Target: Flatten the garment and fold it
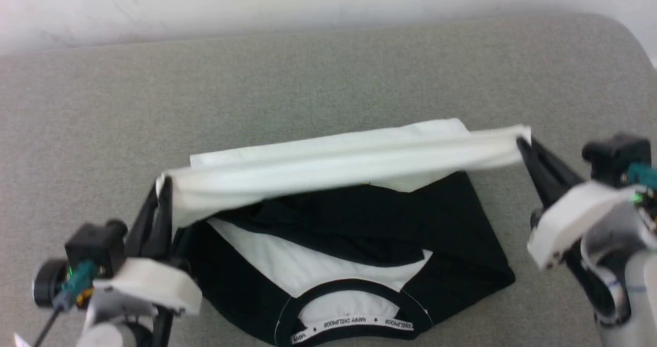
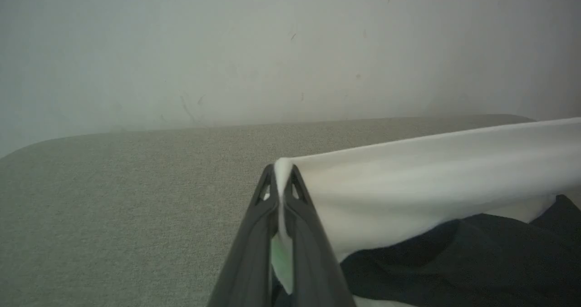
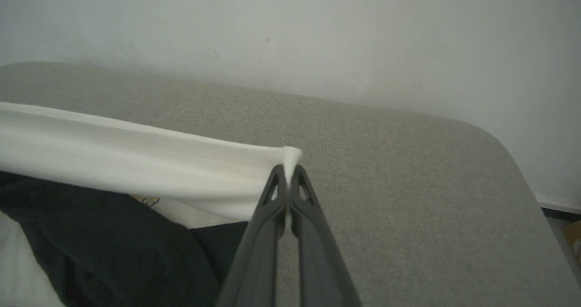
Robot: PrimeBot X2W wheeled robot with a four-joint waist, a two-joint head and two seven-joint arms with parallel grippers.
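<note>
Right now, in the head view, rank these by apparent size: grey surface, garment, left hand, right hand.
1. grey surface
2. garment
3. left hand and right hand: their dark fingers look about alike, so I won't rank one over the other.

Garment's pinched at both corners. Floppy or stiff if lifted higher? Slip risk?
Likely floppy: the garment drapes between left gripper and right gripper, the rest crumpled below. Probably light: fingertip pinches hold the edge up. Might slip, since little cloth sits in each pinch.
</note>
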